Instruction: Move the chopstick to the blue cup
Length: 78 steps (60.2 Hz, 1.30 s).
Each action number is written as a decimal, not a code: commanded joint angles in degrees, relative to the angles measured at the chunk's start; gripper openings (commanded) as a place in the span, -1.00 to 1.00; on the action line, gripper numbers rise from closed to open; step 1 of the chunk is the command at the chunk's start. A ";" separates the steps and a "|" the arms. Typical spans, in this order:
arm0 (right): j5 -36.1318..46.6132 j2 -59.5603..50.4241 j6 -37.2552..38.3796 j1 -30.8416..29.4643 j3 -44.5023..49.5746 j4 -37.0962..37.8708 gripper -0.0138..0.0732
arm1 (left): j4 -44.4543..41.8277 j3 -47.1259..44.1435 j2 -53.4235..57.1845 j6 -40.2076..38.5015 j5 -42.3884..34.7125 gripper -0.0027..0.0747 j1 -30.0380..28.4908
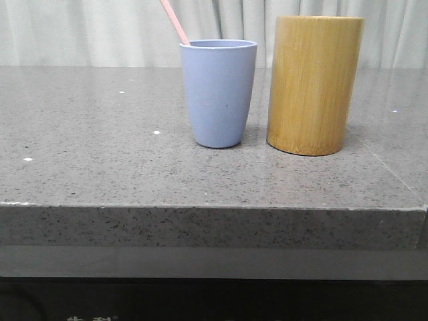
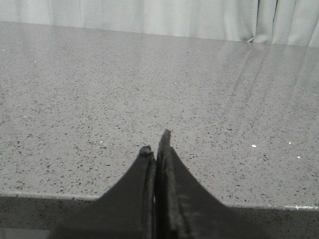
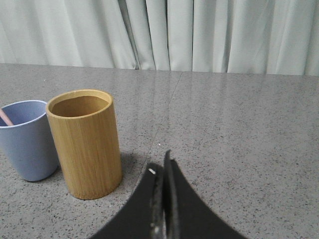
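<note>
The blue cup stands upright near the middle of the grey table. A pale pink chopstick leans out of it toward the upper left; its end also shows inside the cup in the right wrist view as a pink tip. The left gripper is shut and empty over the table's front edge, with neither cup in its view. The right gripper is shut and empty, low over the table, to the right of the bamboo holder. Neither gripper shows in the front view.
A taller yellow-brown bamboo holder stands just right of the blue cup, close to it but apart; it looks empty from above. Pale curtains hang behind the grey stone table, whose front edge runs across the view.
</note>
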State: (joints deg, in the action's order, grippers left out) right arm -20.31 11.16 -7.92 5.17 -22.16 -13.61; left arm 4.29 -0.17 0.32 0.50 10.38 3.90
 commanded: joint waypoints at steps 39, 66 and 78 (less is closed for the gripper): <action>7.48 -0.29 -0.35 -0.41 3.05 3.68 -0.86 | 0.65 -0.40 1.46 -0.50 -5.18 -0.98 -0.13; 14.97 -13.03 -0.24 -0.41 22.95 5.52 -0.86 | 0.65 -0.40 1.36 -0.50 -5.18 -0.98 -0.13; 13.65 -12.95 -0.08 -0.41 23.49 1.70 -0.86 | 0.65 -0.40 1.36 -0.50 -5.18 -0.98 -0.13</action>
State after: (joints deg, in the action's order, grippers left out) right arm -11.31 -0.60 -7.92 5.17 1.58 -10.44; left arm 4.29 -0.17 0.32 0.50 10.38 3.90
